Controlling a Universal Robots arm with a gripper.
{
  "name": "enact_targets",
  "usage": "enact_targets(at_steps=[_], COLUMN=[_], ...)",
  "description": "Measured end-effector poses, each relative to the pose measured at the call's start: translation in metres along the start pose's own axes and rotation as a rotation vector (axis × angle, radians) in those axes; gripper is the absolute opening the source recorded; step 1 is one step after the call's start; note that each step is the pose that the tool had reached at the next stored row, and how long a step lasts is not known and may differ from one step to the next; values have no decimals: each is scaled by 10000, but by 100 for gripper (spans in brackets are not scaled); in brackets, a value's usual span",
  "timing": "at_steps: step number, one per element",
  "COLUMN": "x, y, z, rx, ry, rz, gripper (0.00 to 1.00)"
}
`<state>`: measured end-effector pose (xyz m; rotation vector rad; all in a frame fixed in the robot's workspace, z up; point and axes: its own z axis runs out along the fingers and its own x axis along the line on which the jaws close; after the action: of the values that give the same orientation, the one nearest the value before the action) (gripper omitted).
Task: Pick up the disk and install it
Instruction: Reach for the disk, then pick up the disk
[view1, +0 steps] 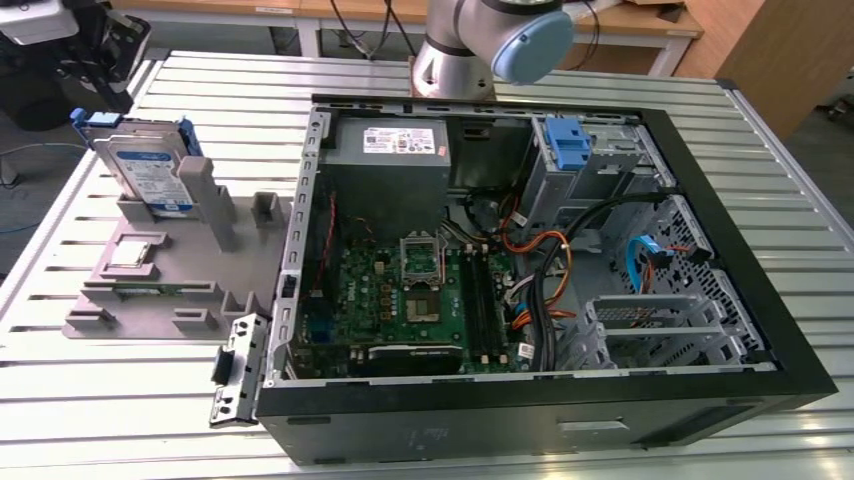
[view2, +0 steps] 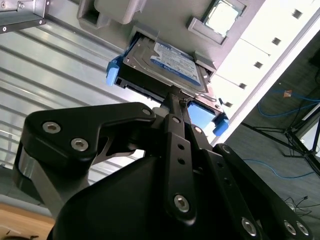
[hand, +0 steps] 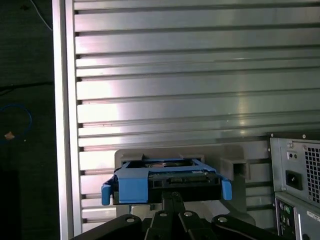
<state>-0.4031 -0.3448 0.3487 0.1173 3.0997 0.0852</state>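
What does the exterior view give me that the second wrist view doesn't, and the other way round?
The exterior view adds the open computer case, its motherboard and a blue-tabbed drive bay, all to the exterior view's right of the grey fixture. The second wrist view adds the gripper, right at the near edge of the disk. Both share the disk standing on edge in the grey fixture, label face visible, and the small square chip seated in that fixture.

1. Just ahead of my gripper (view2: 175, 96) the disk (view2: 162, 65) stands in its grey holder (hand: 170, 152) and blocks the straight way.
2. Beyond the holder I see free slatted table (hand: 200, 75).
3. At one side of the tool, the computer case (hand: 297, 185) stands near.
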Motion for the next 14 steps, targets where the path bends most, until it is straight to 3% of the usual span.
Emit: enact_targets(at_steps=[2,14], x=[164,173], y=[-13,-13], z=[11,12], rx=[0,-5], ry=[0,5], rz=[1,-91], gripper=[10,10])
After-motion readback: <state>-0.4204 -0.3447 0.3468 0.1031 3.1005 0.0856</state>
